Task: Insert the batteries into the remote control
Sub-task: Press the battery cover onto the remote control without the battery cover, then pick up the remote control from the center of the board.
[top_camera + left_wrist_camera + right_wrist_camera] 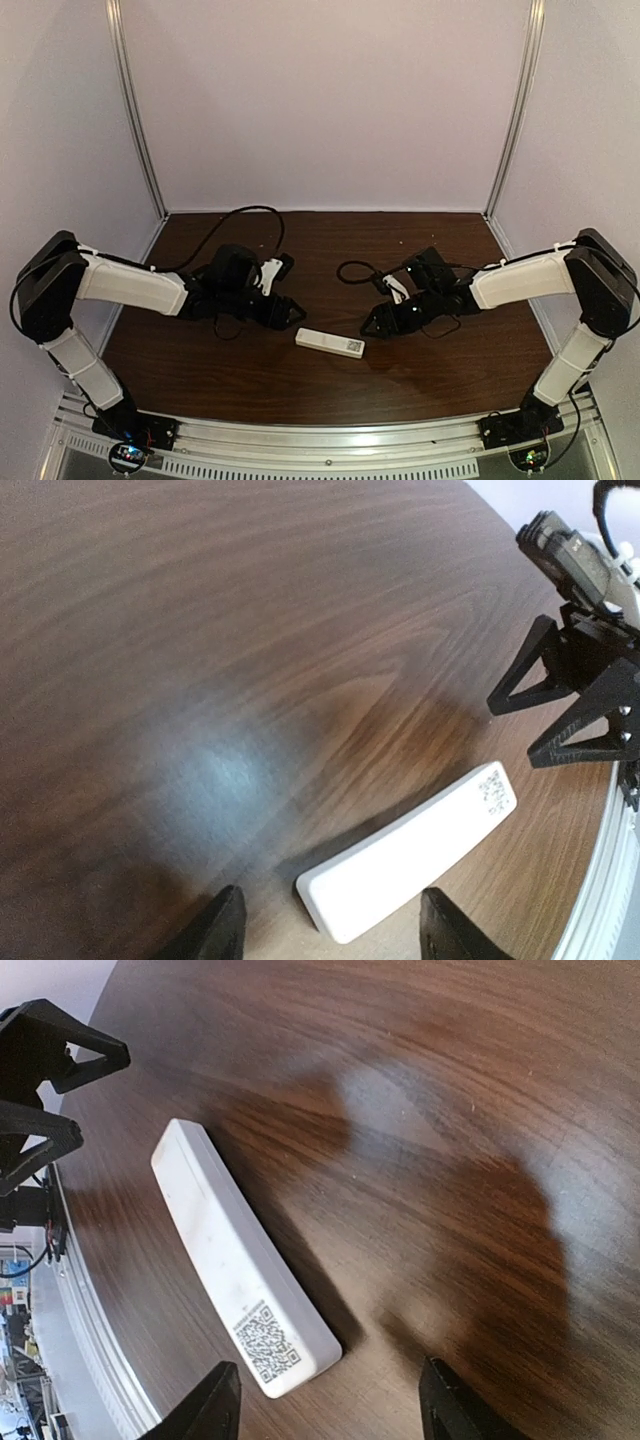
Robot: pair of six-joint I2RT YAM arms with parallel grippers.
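Remote control: 1 label only, a black QR code printed at 1 end of the upward side; a line of tiny print sits just above the code, too small to read. No brand can be made out.

Look: slim white bar, rounded corners, upward side plain and smooth with a few faint specks in the right wrist view. Shallow side wall, a shade darker than the top.

Position: flat on the dark brown wood-grain table, about mid-table, long axis nearly left-right, a little skewed. QR end points toward the right arm, plain end toward the left arm.

Left gripper: low, just beside the plain end. In its own view the 2 black fingers stand wide, the remote's plain end lying between them with a gap on each side; nothing held.

Right gripper: low, just beside the QR end. Its 2 fingers also wide, the QR end between them and nearer 1 finger than the other, not clamped; whether that finger touches it, cannot tell.

Each wrist view shows the other gripper's triangular black fingers spread beyond the far end of the remote.

Around: black cables looped behind both wrists, pale lilac walls, aluminium rail along the near edge
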